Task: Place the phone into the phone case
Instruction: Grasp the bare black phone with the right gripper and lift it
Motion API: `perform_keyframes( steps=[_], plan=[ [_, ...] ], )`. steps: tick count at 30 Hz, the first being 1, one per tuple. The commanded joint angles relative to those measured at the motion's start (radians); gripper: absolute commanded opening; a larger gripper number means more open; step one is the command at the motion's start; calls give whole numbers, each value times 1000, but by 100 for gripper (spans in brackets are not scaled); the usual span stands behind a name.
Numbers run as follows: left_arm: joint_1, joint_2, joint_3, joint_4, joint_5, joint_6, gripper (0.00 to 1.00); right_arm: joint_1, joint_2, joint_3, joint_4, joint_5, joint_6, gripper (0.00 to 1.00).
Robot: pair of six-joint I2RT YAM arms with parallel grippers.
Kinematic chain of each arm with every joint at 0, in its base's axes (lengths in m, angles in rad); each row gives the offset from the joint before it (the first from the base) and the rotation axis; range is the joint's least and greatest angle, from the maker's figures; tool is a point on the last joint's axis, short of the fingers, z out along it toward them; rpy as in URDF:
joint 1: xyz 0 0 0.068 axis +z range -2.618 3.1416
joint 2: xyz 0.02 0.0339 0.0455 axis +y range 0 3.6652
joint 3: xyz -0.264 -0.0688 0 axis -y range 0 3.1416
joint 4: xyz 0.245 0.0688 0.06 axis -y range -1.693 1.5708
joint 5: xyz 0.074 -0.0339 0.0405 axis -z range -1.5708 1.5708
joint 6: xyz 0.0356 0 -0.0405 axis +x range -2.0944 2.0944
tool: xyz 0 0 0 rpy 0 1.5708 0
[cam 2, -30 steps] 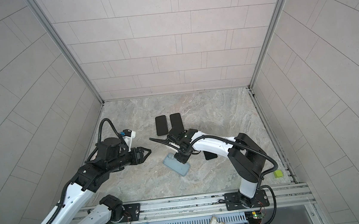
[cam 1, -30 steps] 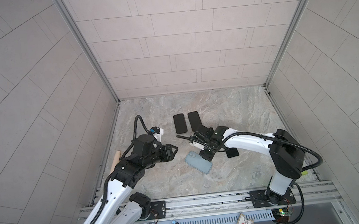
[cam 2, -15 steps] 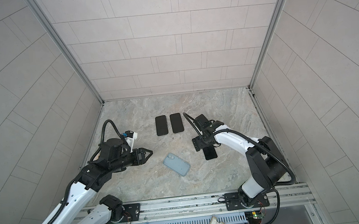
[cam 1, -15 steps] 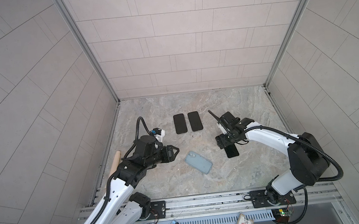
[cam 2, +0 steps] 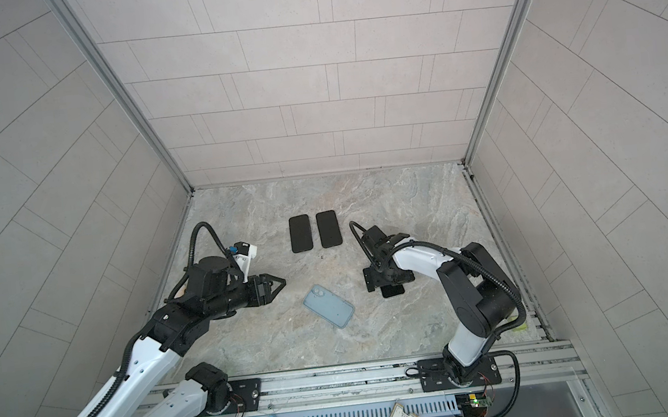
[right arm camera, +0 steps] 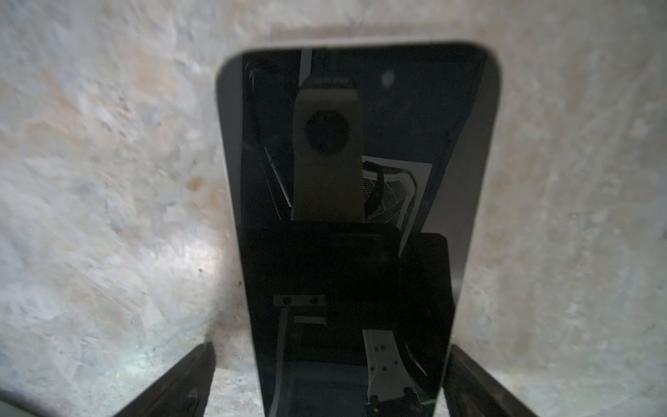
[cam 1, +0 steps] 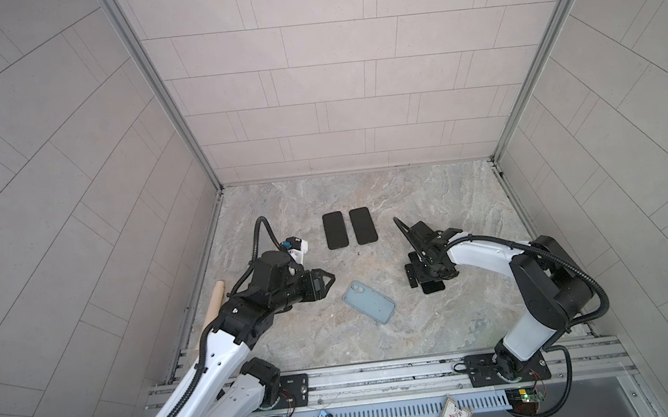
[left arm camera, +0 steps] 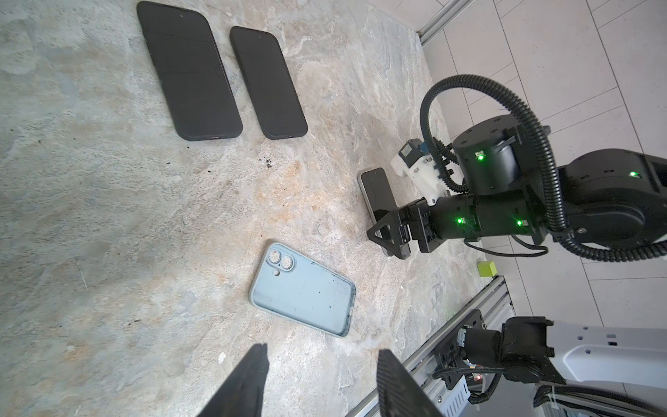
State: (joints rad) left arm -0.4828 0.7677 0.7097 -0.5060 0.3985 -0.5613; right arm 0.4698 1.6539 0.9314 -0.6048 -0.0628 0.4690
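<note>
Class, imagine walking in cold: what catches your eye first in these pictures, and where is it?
A pale blue phone case lies alone in the middle, with two black phones side by side farther back. To the right, the right tool stands open astride a glossy dark phone.

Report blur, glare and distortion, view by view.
Right wrist view: soft all over, with reflections filling the glossy screen of the phone. Left wrist view: sharp on the phone case, left gripper blurred. Both top views: even light, wall lines bowed.
</note>
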Motion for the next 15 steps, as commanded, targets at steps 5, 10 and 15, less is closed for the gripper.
perform_keyframes(
  steps=[5,10,15],
  plan=[
    [-2,-13,5,-1,-3,1,55,-64,106,8,68,-19,-39,90],
    [-2,-19,7,-14,-11,6,55,-69,77,-16,92,-15,-39,77],
    [-3,-7,12,-5,-10,6,55,-69,27,-42,99,-8,-48,67]
  ],
)
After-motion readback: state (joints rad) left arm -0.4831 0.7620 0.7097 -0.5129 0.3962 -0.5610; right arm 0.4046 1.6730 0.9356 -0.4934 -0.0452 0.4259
